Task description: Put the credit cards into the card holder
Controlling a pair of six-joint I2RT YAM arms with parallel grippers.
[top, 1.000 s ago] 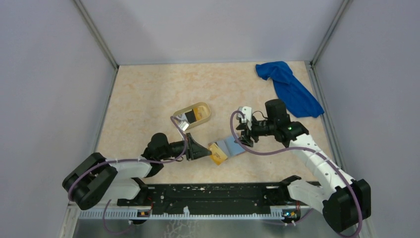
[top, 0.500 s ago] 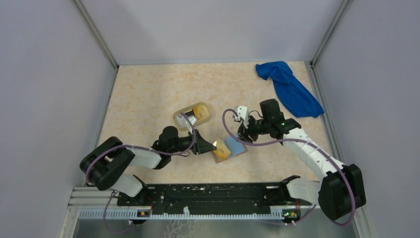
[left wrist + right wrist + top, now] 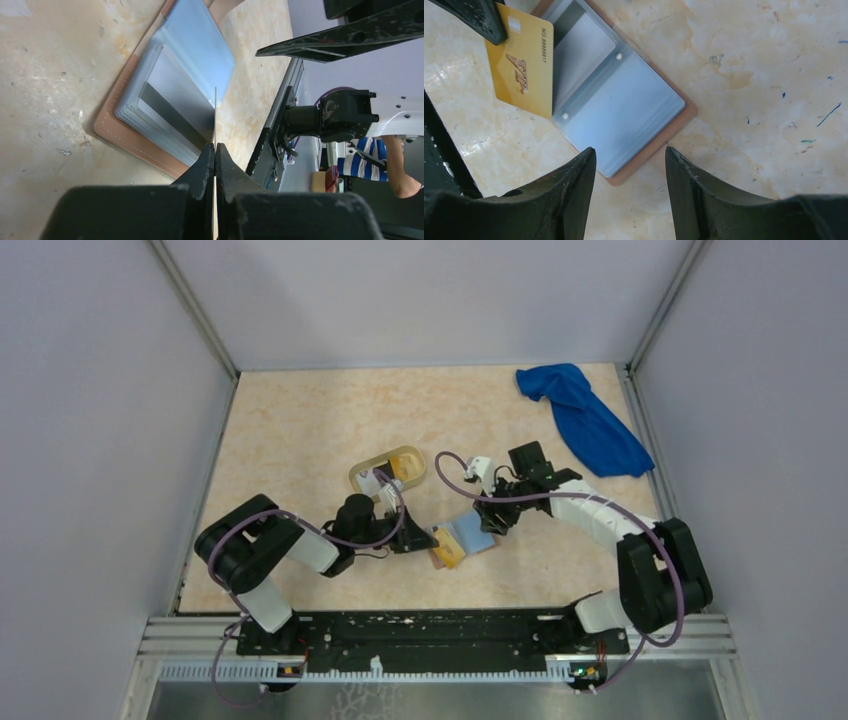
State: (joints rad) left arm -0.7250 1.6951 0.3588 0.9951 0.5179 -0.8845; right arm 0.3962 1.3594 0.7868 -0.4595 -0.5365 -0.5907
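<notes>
The card holder (image 3: 472,534) lies open on the table, tan outside with grey-blue slots (image 3: 619,107). My left gripper (image 3: 425,540) is shut on a yellow-orange credit card (image 3: 524,70), seen edge-on as a thin line (image 3: 215,117) in the left wrist view. The card's long edge meets the holder's left page (image 3: 175,95); I cannot tell whether it is inside a slot. My right gripper (image 3: 630,152) is open and hovers over the holder's back right corner, holding nothing. More credit cards (image 3: 378,481) lie in the oval tray.
A pale yellow oval tray (image 3: 415,454) sits just behind the left gripper. A blue cloth (image 3: 585,420) lies crumpled at the back right corner. Grey walls enclose the table on three sides, and a black rail (image 3: 430,632) runs along the near edge.
The left arm has carried the yellow card right and forward to the holder's left page. The right arm has come down and still hangs over the holder.
</notes>
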